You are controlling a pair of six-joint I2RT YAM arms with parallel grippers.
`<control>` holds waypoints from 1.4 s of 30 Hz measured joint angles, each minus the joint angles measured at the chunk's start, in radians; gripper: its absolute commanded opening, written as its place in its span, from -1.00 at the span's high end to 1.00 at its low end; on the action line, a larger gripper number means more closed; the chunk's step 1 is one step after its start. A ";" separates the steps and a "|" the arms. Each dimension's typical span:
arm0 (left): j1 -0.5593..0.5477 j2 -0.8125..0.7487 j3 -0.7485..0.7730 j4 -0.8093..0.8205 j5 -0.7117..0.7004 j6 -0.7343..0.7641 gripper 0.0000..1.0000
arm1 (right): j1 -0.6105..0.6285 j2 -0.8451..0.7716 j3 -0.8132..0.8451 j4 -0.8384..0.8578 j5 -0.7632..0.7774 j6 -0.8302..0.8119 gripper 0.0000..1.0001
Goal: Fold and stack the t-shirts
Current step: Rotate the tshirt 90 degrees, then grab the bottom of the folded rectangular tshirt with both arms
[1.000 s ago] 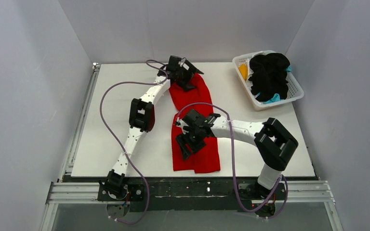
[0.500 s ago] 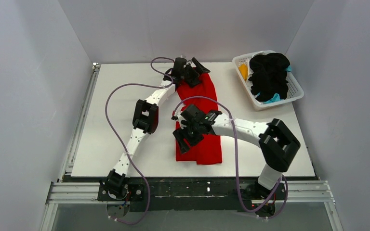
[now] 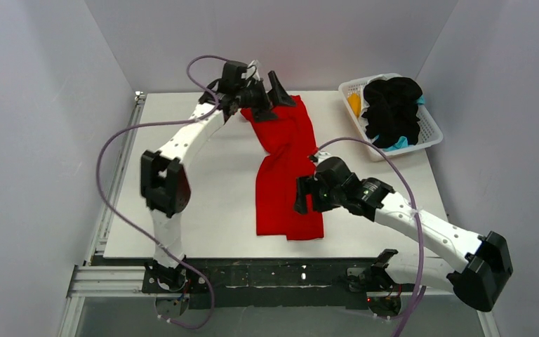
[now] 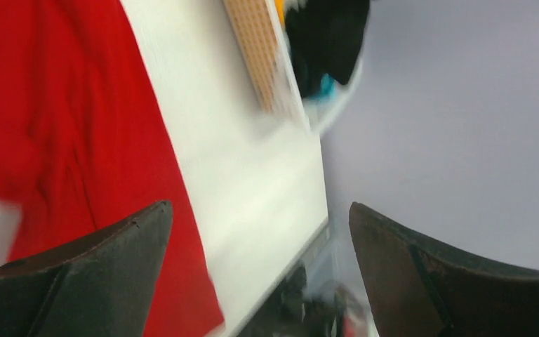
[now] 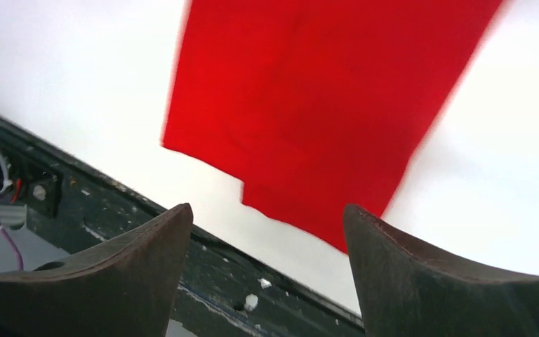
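- The left gripper (image 3: 275,100) has its jaws spread wide with nothing between them. In its own wrist view (image 4: 260,281) bare table and the cloth's edge show through the gap.
- It sits at the far end of the red t-shirt (image 3: 288,182), fingers pointing toward the shirt's right side. I cannot tell whether a fingertip touches the cloth.
- The right gripper (image 3: 302,200) is also wide apart and holds nothing. Its wrist view (image 5: 267,281) looks straight through the gap at the shirt's near hem (image 5: 323,91).
- It is at the right edge of the red t-shirt's near half, above the cloth and not clamped on it.
- The red t-shirt lies folded lengthwise into a long narrow strip. It is wrinkled and kinked slightly at its far end and flat at its near end (the near hem shows a small step where the layers do not quite match).
- The table (image 3: 182,196) is white and shows on both sides of the red t-shirt.
- The basket (image 3: 431,130) stands well to the right of the red t-shirt's far end, not touching it.
- Inside it a black shirt (image 3: 393,109) is heaped on top, with an orange-yellow shirt (image 3: 354,104) showing at the side facing the red t-shirt and a teal shirt (image 3: 396,144) peeking out at the near side.
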 measured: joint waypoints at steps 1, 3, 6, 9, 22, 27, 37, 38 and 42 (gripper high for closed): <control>-0.002 -0.098 -0.093 0.006 0.007 0.010 -0.96 | -0.014 -0.033 -0.028 -0.018 0.020 0.033 -0.79; -0.012 -0.338 -0.344 -0.003 0.005 0.030 -0.97 | -0.049 -0.088 -0.081 -0.060 0.045 0.092 -0.80; -0.057 -0.575 -0.615 -0.081 -0.034 0.063 -0.96 | -0.114 -0.146 -0.161 -0.085 0.028 0.153 -0.77; -0.130 -0.683 -0.808 -0.208 -0.097 0.093 -0.97 | -0.155 -0.164 -0.225 -0.093 -0.014 0.192 -0.72; -0.252 -0.757 -1.173 -0.478 -0.138 0.164 -0.85 | -0.163 -0.002 -0.261 -0.083 -0.068 0.247 -0.29; -0.253 -0.637 -1.157 -0.452 -0.122 0.175 -0.68 | -0.163 0.051 -0.261 -0.078 -0.069 0.246 -0.18; -0.253 -0.472 -1.099 -0.356 -0.131 0.148 -0.22 | -0.173 0.078 -0.263 -0.045 -0.074 0.252 0.05; -0.253 -0.456 -1.086 -0.351 -0.137 0.145 -0.17 | -0.174 0.089 -0.263 -0.041 -0.076 0.252 0.06; -0.253 -0.409 -1.046 -0.344 -0.140 0.128 0.02 | -0.175 0.121 -0.263 -0.032 -0.084 0.253 0.10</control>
